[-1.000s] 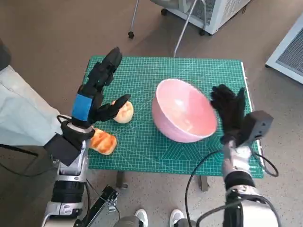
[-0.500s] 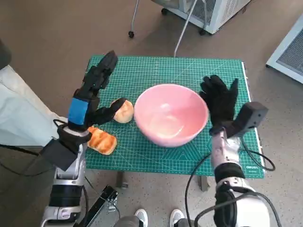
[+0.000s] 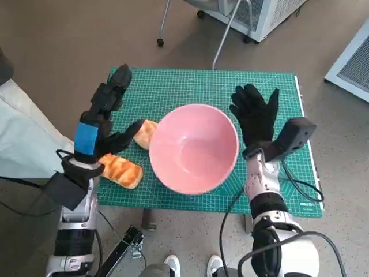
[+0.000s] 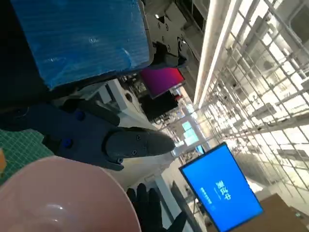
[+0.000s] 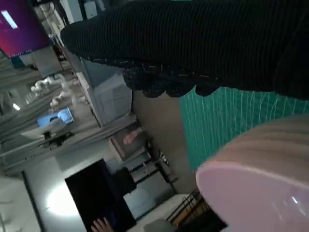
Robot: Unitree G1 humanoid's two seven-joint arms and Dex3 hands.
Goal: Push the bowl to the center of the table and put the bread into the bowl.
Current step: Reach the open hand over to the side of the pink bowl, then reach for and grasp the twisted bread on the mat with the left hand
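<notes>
The bowl (image 3: 195, 148) is being touched by the spread, empty right hand (image 3: 254, 115); the left hand (image 3: 104, 118) is being held open, empty.

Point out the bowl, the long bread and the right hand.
bowl (image 3: 193, 149): head view, inner bottom.
long bread (image 3: 121, 170): head view, middle of its top crust.
right hand (image 3: 254, 118): head view, back of the glove.

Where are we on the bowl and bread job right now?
Mostly done: the pink bowl sits near the middle of the green mat. In hand: the right hand is open beside the bowl's right rim; whether it touches is unclear. Left: two breads, a round roll and a striped loaf, lie on the mat outside the bowl. The left hand hovers open above them, holding nothing.
</notes>
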